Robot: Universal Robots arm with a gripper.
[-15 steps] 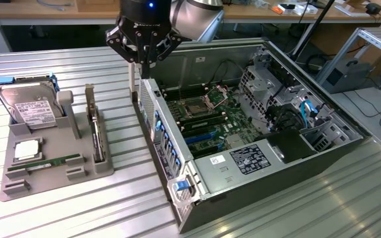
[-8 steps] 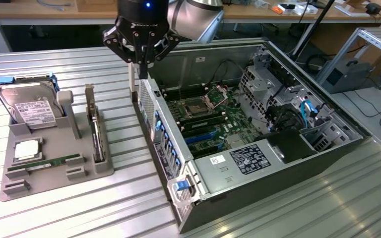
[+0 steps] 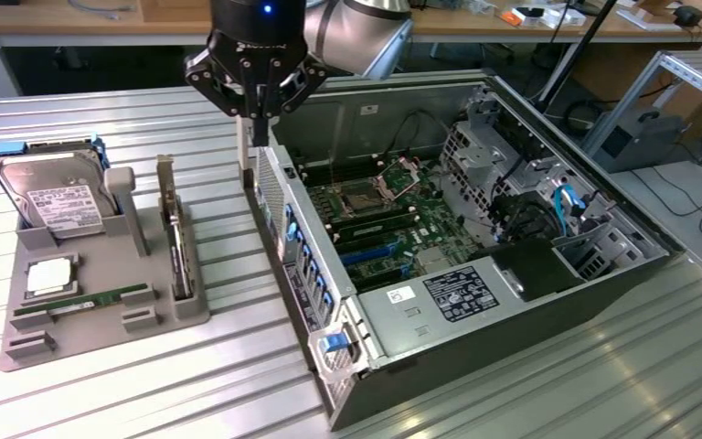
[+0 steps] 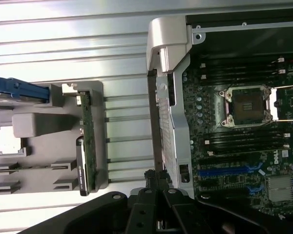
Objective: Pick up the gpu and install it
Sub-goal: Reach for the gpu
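The gpu (image 3: 178, 240) is a thin dark card with a silver bracket. It stands on edge in a slot of the grey holder (image 3: 95, 320) at the exterior view's left. In the wrist view the gpu (image 4: 86, 146) sits along the holder's edge nearest the case. My gripper (image 3: 257, 137) hangs shut with nothing in it. It is above the rear wall of the open computer case (image 3: 281, 197), to the right of the gpu in the exterior view and apart from it. My gripper (image 4: 156, 181) also appears in the wrist view, with its closed fingers over the case's metal rear edge.
The holder also carries a hard drive (image 3: 52, 197), a CPU (image 3: 50, 274) and a green RAM stick (image 3: 83, 300). Inside the case the motherboard (image 3: 388, 219) lies exposed with blue slots (image 4: 229, 171). A ribbed metal table (image 3: 205, 384) lies beneath everything. Desks and cables stand behind.
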